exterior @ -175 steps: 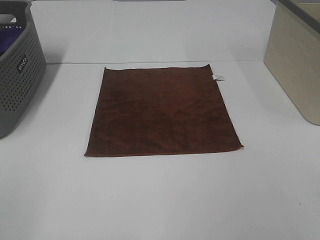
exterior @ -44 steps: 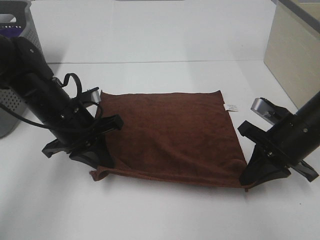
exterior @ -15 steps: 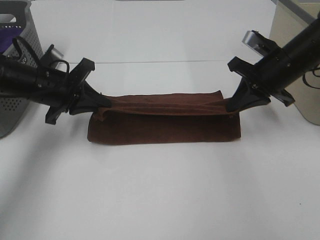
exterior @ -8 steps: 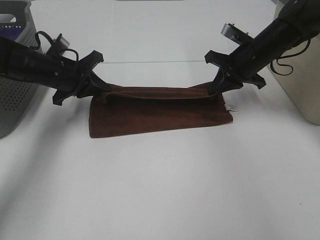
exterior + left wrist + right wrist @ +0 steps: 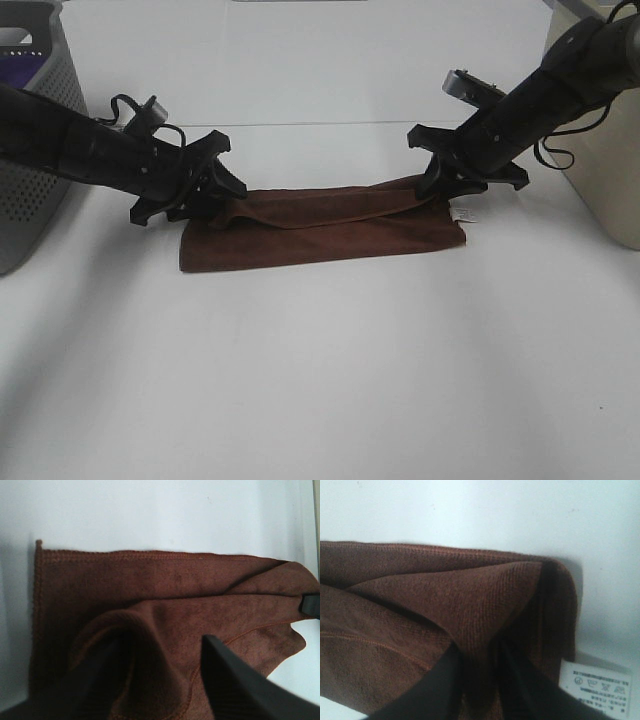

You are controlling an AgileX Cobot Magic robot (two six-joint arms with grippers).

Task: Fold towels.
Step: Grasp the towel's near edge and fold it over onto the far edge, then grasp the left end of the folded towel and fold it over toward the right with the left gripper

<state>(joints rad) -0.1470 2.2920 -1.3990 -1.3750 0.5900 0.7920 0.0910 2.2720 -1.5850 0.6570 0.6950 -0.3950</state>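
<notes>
The dark reddish-brown towel (image 5: 320,235) lies folded in half on the white table, a long strip with its fold toward the front. Its white tag (image 5: 462,214) sticks out at the right end. My left gripper (image 5: 226,194) is low at the strip's back left corner, shut on the upper layer. My right gripper (image 5: 437,183) is low at the back right corner, shut on the upper layer. The upper layer sags between them. In the left wrist view the towel (image 5: 150,590) bunches between my fingers (image 5: 225,680). In the right wrist view the cloth (image 5: 420,600) is pinched, with the tag (image 5: 595,680) beside it.
A grey perforated basket (image 5: 30,170) with purple fabric (image 5: 10,78) inside stands at the far left. A beige box (image 5: 600,160) stands at the right, close behind my right arm. The table's back edge (image 5: 320,123) runs just behind the towel.
Over the earlier frames both grippers took the front corners and carried them back over the towel, folding it in half. Since half a second ago both have lowered and the upper layer has gone slack.
</notes>
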